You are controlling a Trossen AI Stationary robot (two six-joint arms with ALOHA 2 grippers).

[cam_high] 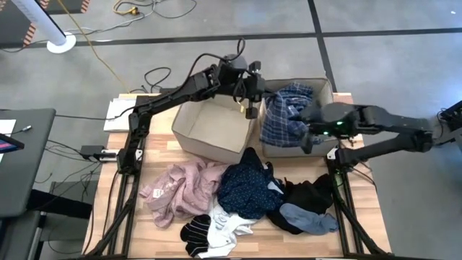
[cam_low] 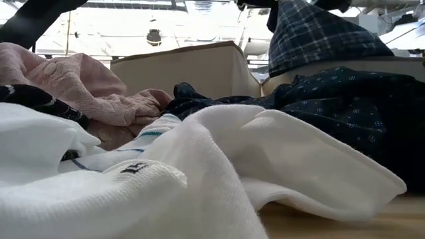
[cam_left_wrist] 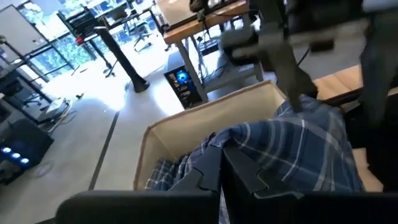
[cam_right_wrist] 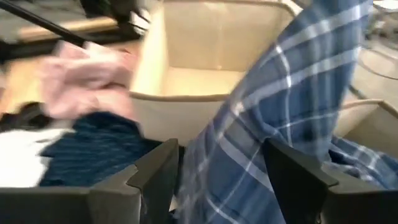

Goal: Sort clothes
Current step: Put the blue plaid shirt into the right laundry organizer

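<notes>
My left gripper (cam_high: 250,92) hangs over the gap between the two beige bins, its jaws pressed together on a fold of the blue-white plaid shirt (cam_high: 285,115), as best I can tell from my own wrist view, where the cloth rises right up to my fingers. My right gripper (cam_high: 309,134) sits at the near edge of the same shirt with its jaws spread apart; plaid cloth hangs between them, but they do not look clamped on it.

The shirt is draped into the right bin (cam_high: 326,88), partly lifted and spilling over its near wall. The left bin (cam_high: 189,133) is bare inside.

So I judge the sorting barely begun: one garment is going into a bin, and it is not yet released. Everything else lies in a heap on the table in front of the bins: the pink top (cam_high: 180,188) on the left, a dark blue dotted garment (cam_high: 245,186) in the middle touching the bins' near walls, a black piece (cam_high: 307,196) and a light blue piece (cam_high: 310,219) on the right, and the black and white striped socks (cam_high: 196,232) with a white garment (cam_high: 229,225) at the near edge.
</notes>
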